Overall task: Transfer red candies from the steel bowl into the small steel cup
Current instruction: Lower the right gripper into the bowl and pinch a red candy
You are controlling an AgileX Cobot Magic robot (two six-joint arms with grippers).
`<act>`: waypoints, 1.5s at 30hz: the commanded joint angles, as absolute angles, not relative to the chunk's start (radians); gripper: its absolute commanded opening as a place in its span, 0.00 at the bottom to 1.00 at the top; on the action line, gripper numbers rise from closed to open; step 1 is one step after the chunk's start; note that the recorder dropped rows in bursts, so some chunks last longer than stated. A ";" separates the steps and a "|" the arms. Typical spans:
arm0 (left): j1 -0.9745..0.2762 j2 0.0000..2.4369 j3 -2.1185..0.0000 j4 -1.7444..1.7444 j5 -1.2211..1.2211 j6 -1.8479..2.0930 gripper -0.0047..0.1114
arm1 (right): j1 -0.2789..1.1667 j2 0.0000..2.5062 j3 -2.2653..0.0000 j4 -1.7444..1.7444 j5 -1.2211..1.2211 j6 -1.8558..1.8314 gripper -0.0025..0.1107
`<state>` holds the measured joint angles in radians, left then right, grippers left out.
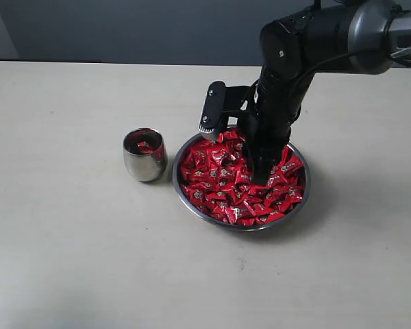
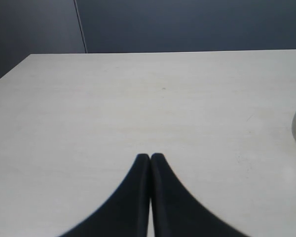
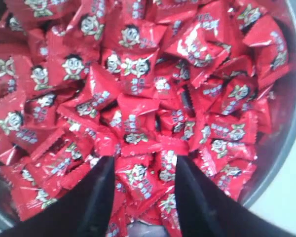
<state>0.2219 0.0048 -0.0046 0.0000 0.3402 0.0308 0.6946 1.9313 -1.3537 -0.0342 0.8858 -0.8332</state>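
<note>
Right fingers (image 3: 101,197) partly open above red candies (image 3: 133,69) in the central steel bowl (image 1: 243,228); gripping nothing. Left fingers (image 2: 133,197) closed, empty.

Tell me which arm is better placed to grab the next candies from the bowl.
Right. The right gripper is open, its tips above the candies in the bowl. The left gripper is shut over the table, with only the cup edge in its view.

A pale, cream worktop (image 1: 75,260) fills most of the frame. A dark grey-blue wall (image 1: 123,27) runs along the top behind it.
</note>
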 commanded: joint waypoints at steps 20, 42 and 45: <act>0.217 0.000 0.000 -0.006 0.330 0.029 0.04 | 0.699 2.019 -1.360 0.000 0.806 -0.845 0.37; 0.217 0.000 0.000 -0.006 0.330 0.029 0.04 | 0.699 2.075 -1.360 -0.024 0.774 -0.845 0.37; 0.217 0.000 0.000 -0.006 0.330 0.029 0.04 | 0.699 2.075 -1.360 -0.023 0.772 -0.845 0.37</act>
<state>0.2219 0.0048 -0.0046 0.0000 0.3402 0.0308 0.6985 2.0775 -1.3568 -0.0165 0.7793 -0.8421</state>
